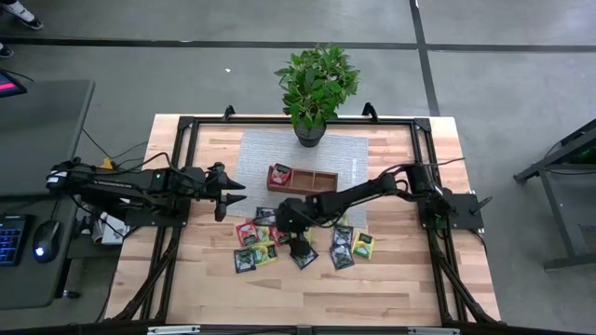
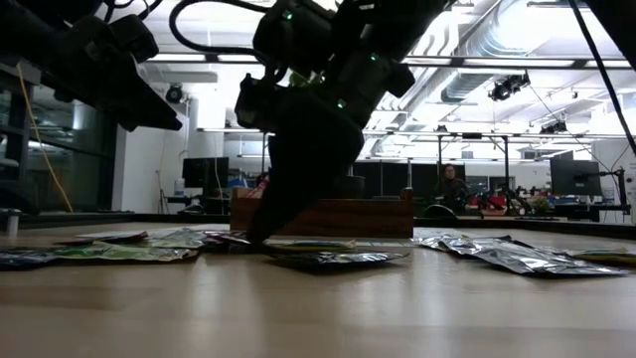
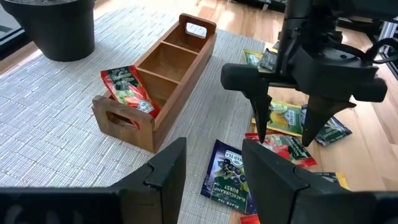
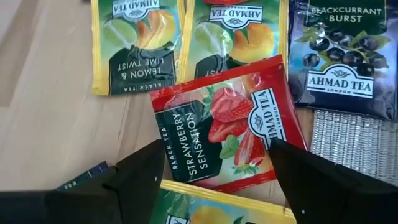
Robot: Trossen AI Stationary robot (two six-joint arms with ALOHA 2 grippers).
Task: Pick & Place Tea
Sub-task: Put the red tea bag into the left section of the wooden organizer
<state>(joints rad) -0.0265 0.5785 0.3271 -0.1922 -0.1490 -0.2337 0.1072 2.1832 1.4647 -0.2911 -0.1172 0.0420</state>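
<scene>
Several tea sachets (image 1: pixel 349 247), red, yellow-green and dark, lie flat on the table in front of the wooden tray (image 1: pixel 321 182). One red sachet (image 3: pixel 127 90) leans in the tray's left end compartment. My right gripper (image 4: pixel 216 146) is open and points down, low over a red strawberry sachet (image 4: pixel 227 130), with one finger at each of two opposite edges; it also shows in the left wrist view (image 3: pixel 286 134). My left gripper (image 1: pixel 237 195) is open and empty, held above the table left of the tray. My right gripper's open fingers (image 3: pixel 260 127) point down from above at two opposite edges of the red strawberry sachet (image 4: pixel 186 155), which lies flat on the other sachets. Whether the fingertips touch it, I cannot tell.
A potted plant (image 1: pixel 312 93) stands at the far edge of the grey mat (image 1: pixel 349 154), behind the tray. A dark blackcurrant sachet (image 4: pixel 339 59) and two yellow-green ones (image 4: pixel 134 43) lie right beside the red one. Bare wood lies toward the near edge (image 1: pixel 298 293).
</scene>
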